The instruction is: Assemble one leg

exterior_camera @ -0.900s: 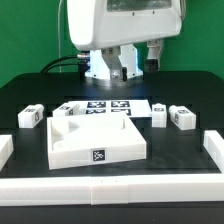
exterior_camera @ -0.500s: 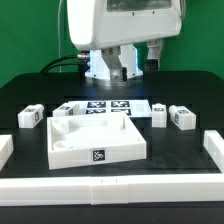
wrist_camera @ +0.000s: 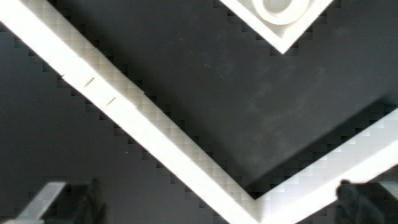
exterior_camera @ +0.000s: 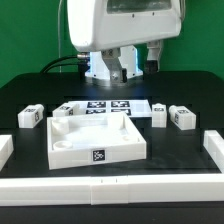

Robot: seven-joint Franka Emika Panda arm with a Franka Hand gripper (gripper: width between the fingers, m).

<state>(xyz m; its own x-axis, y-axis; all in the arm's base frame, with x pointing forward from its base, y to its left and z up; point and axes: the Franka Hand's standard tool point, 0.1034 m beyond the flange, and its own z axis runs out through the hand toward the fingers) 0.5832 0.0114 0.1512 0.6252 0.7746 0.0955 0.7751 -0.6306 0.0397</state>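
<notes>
Near edge: long white border strip [exterior_camera: 110,186] lies across the black table [exterior_camera: 185,95]. Behind it, at centre, sits the white tray panel [exterior_camera: 97,152]. The leg [exterior_camera: 30,116] rests on the table beside the panel on the exterior view's left. A second leg [exterior_camera: 158,113] and a third leg [exterior_camera: 182,117] lie on the exterior view's right. The marker board [exterior_camera: 100,106] lies just beyond the panel. Near the front, the gripper [exterior_camera: 125,68] hangs raised, well apart from every leg. In the wrist view the fingers [wrist_camera: 63,203] are released and spread wide, gripping nothing.
</notes>
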